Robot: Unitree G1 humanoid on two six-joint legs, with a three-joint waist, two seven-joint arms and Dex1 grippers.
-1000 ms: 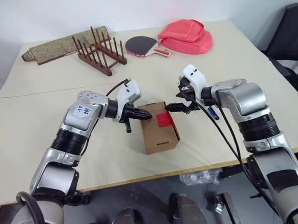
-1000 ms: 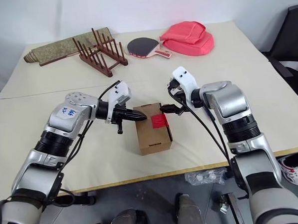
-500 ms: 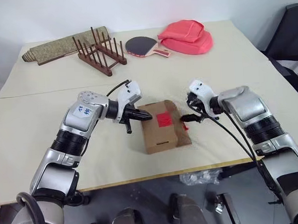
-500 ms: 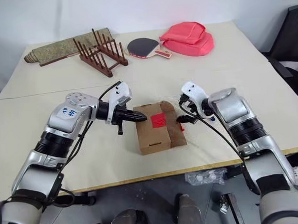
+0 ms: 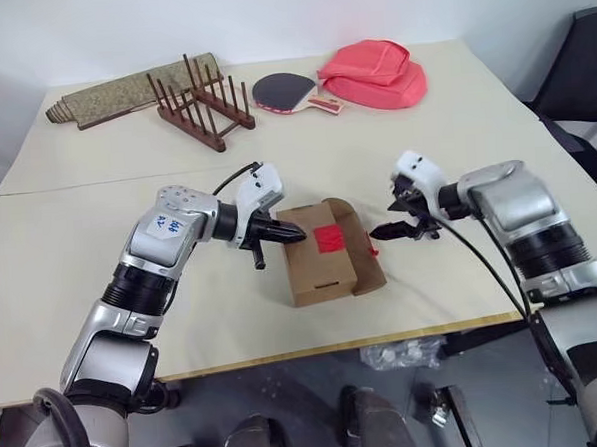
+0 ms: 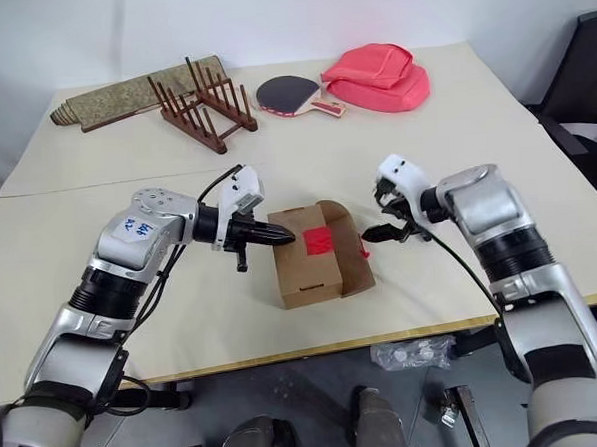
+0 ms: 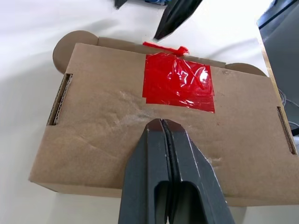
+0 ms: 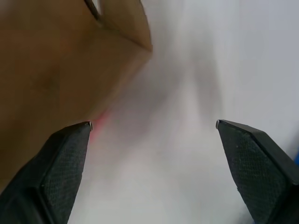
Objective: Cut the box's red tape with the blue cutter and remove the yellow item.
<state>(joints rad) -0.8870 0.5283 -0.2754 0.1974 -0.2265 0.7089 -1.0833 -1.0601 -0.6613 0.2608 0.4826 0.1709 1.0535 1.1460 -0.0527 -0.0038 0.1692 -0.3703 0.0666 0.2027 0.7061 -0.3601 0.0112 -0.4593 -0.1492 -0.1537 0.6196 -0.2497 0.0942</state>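
Tabletop: box (image 5: pixel 318 254) side flap now swung open; right gripper (image 5: pixel 394 227) withdrew, spread; left gripper (image 5: pixel 291 234) together.

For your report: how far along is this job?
Done: the brown cardboard box's side flap hangs open beside the red tape square. In hand: left gripper, jaws shut, rests on the box; right gripper, jaws open, hovers by the flap. Left: removing the yellow item.
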